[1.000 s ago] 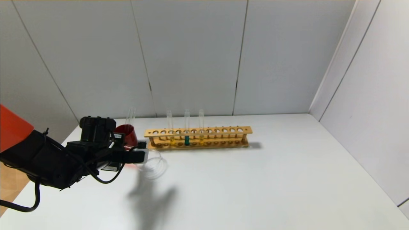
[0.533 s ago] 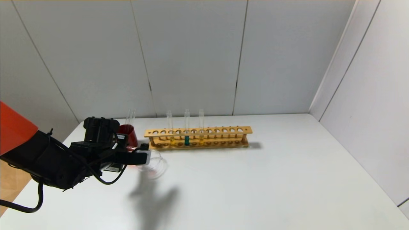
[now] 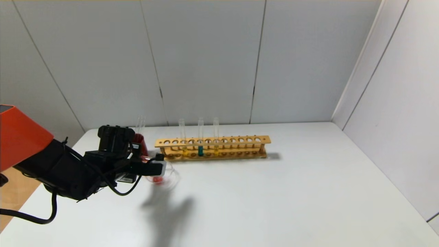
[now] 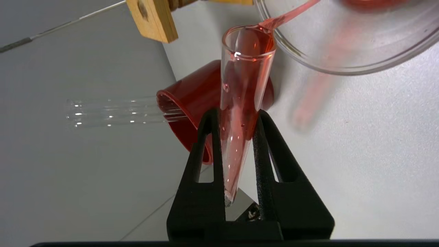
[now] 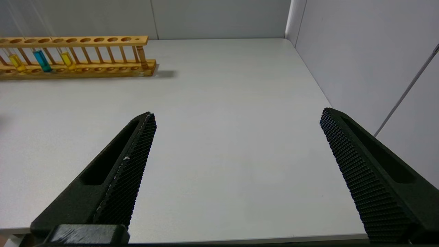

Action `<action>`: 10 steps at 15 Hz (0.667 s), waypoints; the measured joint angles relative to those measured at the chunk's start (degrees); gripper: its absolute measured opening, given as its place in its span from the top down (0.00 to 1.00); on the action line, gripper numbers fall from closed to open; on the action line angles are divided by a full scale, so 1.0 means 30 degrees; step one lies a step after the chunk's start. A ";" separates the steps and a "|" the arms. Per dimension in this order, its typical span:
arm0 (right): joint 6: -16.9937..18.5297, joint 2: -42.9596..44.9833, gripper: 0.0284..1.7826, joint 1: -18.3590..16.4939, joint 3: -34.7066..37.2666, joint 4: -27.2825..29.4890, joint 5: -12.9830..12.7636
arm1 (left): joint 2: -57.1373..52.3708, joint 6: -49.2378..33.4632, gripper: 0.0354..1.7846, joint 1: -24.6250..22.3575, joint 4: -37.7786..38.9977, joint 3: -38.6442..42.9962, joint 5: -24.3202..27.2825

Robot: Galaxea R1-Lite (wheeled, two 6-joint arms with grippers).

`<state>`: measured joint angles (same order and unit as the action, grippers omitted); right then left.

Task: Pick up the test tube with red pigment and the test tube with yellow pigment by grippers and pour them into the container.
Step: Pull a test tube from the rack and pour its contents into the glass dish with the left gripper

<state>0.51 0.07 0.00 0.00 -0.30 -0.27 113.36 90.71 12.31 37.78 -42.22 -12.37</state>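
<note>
My left gripper (image 3: 159, 167) is shut on the test tube with red pigment (image 4: 240, 89) and holds it tipped over the near-left rim of the container (image 3: 168, 178), a shallow clear glass dish. In the left wrist view the gripper (image 4: 236, 115) clamps the tube's lower part, and a thin red stream runs from the tube's mouth into the dish (image 4: 346, 58). A red pool (image 3: 157, 179) lies in the dish. Two tubes with yellow pigment (image 3: 185, 151) (image 3: 216, 149) stand in the wooden rack (image 3: 240, 140). My right gripper (image 5: 236, 116) is open and empty over bare table, out of the head view.
A teal tube (image 3: 200, 151) stands between the yellow ones in the rack. A dark red cup (image 3: 141, 145) holding empty glass tubes (image 3: 140, 122) stands behind the left gripper, close to the dish. White walls enclose the back and right of the table.
My left arm has barely moved, staying over the dish with the tube. Red liquid now shows in the dish, where none showed before.
</note>
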 joint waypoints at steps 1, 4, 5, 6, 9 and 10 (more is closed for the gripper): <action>0.0000 0.0000 0.02 0.0000 0.0000 0.0000 0.0000 | 0.0028 0.0089 0.84 0.0085 -0.0024 -0.0037 -0.0016; 0.0004 0.0000 0.02 0.0000 0.0000 0.0000 0.0008 | 0.0049 0.0540 0.84 0.0203 -0.0045 -0.0049 -0.0540; 0.0004 0.0000 0.02 0.0000 0.0000 -0.0008 0.0000 | 0.0049 0.0642 0.84 0.0256 -0.0033 -0.0057 -0.0589; 0.0004 0.0000 0.02 0.0000 0.0000 -0.0008 0.0008 | 0.0037 0.0939 0.84 0.0333 -0.0033 -0.0065 -0.0707; 0.0004 0.0000 0.02 0.0000 0.0000 0.0000 0.0008 | 0.0028 0.1288 0.84 0.0471 -0.0033 -0.0106 -0.1117; 0.0004 0.0000 0.02 0.0000 0.0000 -0.0008 0.0000 | 0.0020 0.1463 0.84 0.0573 -0.0033 -0.0106 -0.1117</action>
<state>0.52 0.07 0.00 0.00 -0.33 -0.27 113.42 95.10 14.03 37.68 -42.53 -15.73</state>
